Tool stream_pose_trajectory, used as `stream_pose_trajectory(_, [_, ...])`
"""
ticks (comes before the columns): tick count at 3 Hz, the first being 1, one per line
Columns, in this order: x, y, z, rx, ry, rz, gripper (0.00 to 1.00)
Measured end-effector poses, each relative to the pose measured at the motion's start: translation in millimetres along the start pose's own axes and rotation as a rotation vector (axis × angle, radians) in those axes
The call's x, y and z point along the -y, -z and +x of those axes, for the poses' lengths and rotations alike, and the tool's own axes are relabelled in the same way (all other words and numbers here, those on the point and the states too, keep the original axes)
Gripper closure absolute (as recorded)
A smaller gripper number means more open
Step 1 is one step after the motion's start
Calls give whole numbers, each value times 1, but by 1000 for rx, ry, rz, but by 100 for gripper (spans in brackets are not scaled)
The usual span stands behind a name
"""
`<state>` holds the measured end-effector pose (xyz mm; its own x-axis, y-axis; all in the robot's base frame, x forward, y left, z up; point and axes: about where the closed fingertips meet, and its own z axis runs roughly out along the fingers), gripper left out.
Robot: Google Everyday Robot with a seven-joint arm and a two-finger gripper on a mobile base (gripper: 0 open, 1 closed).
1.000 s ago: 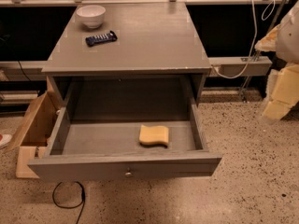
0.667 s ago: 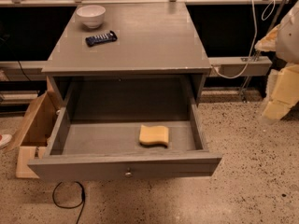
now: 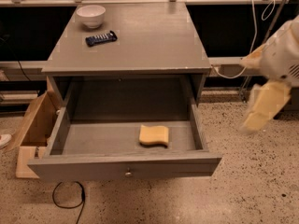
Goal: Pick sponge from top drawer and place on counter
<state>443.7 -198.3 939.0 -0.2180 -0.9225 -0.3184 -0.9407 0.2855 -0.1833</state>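
The top drawer is pulled out all the way, under the front edge of the counter. The sponge lies flat on the drawer floor, a bit right of the middle & close to the drawer's front wall. It's below the counter's front edge, nearer the front right corner than the front left one. Nothing is touching it.

The hand hangs in the air off to the side, out past the counter's right edge & apart from the drawer. It holds nothing, and it's wide open.

The big thing for the next move: the sponge is left of the hand as the picture shows it, & lower down, inside the drawer. The drawer's right wall sits between them. So I think the hand has to go over that wall, then down. The sponge's long side runs left to right, same way as the counter's front edge, so a grab across its short side looks easiest. There's only 1 arm, so no picking which.

On the counter, a white bowl sits near the back left corner w/ a dark remote just in front of it. The pick isn't done yet.
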Motion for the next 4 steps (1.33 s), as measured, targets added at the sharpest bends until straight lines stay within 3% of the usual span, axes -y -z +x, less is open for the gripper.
stream_pose_trajectory(1, [-16,-101,-29,224,-78,-119,0])
stream_pose_trajectory(2, [-10,-145,-55,311,-134,-127,0])
stream_pose_trajectory(4, [1,-169,-66,363,-116,-121,0])
